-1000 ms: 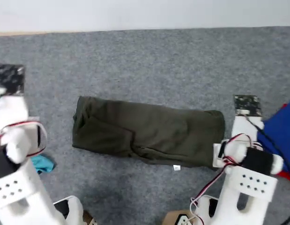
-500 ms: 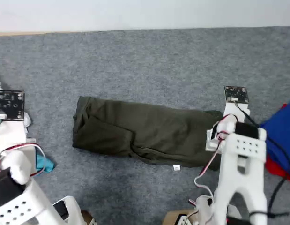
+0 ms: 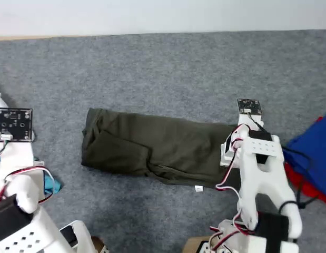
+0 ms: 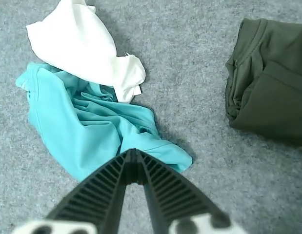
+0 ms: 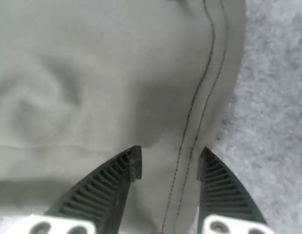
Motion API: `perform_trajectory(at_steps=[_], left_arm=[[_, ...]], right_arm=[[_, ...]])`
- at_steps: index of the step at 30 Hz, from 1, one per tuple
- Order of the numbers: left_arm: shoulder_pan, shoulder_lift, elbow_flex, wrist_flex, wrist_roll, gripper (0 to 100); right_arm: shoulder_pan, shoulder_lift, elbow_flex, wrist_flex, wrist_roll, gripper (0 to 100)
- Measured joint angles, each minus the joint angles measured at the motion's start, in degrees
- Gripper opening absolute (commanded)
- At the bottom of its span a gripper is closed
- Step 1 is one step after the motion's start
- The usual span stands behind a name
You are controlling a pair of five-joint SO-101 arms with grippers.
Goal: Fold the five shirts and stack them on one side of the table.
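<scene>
Grey carpet-like covering [image 3: 168, 68] spans the whole table, with a pale wall strip [image 3: 152, 16] along its far edge.

1. Left side. The left arm [image 3: 15, 158] stands at the left edge of the table in the high view. In the left wrist view, the left gripper [image 4: 135, 156] has its two black ribbed fingers pressed together at the tips, with nothing between them. It hangs over the near edge of a crumpled teal shirt [image 4: 87, 131]. A crumpled white shirt [image 4: 87, 44] lies against the teal one on its far side and partly overlaps it. In the high view, a small part of the teal shirt [image 3: 49, 184] shows beside the left arm.

2. Centre. A dark olive shirt [image 3: 157, 147] lies folded into a long band across the middle of the table, tilted slightly. A small white tag [image 3: 198, 188] sits on the covering just beside its near edge. The shirt is well apart from the teal and white pile.

3. Right side. The right arm [image 3: 260, 168] is positioned over the right end of the olive shirt. In the right wrist view, the right gripper [image 5: 170, 153] has its jaws spread apart above the shirt's stitched hem [image 5: 204, 87], and the seam line runs between the two fingers. Contact with the fabric cannot be determined. A blue shirt [image 3: 310, 153] lies at the right edge on top of a red shirt [image 3: 305, 182].
</scene>
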Motion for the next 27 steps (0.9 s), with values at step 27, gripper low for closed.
perform_trajectory(at_steps=[27], left_arm=[[0.0,-1.3,0.0,1.6,0.0,0]], right_arm=[[-2.2,7.3,-2.6,-2.4,-0.4,1.0]])
